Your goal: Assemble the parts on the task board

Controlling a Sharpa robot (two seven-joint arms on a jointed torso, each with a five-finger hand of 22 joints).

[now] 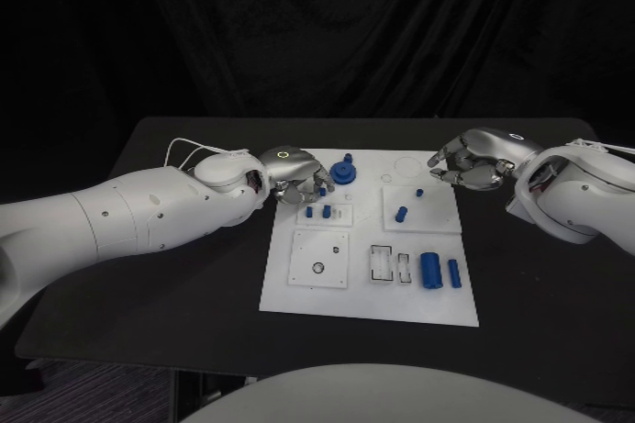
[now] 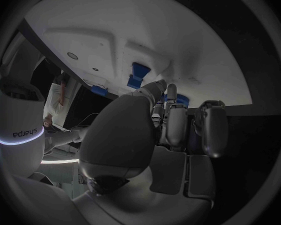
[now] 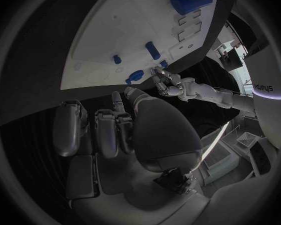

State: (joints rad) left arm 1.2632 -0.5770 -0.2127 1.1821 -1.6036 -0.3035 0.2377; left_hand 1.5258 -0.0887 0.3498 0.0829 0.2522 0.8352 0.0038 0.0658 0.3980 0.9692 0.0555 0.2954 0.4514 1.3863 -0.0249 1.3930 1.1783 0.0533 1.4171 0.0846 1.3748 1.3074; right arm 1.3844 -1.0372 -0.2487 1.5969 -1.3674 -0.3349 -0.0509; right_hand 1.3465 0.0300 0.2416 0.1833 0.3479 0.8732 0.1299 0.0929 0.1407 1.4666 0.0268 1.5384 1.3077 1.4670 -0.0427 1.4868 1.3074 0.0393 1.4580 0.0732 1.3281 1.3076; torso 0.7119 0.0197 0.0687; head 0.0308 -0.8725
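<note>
Our left hand, fingers curled over small blue parts at the white task board's upper left; grip unclear. Right hand hovers empty, fingers curled. Next, we judge: seat a peg.

left hand hides the task board corner.

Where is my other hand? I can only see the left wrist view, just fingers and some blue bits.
Observer: The right hand is at the far right corner of the task board. I see nothing in it.
Operator: Are there any big blue pieces?
Observer: Yes. A big blue cylinder lies on the board's near right part, with a thinner blue rod beside it.
Operator: What's next to my hand?
Observer: Your left hand is over the board's far left part, right beside a round blue part.
</note>
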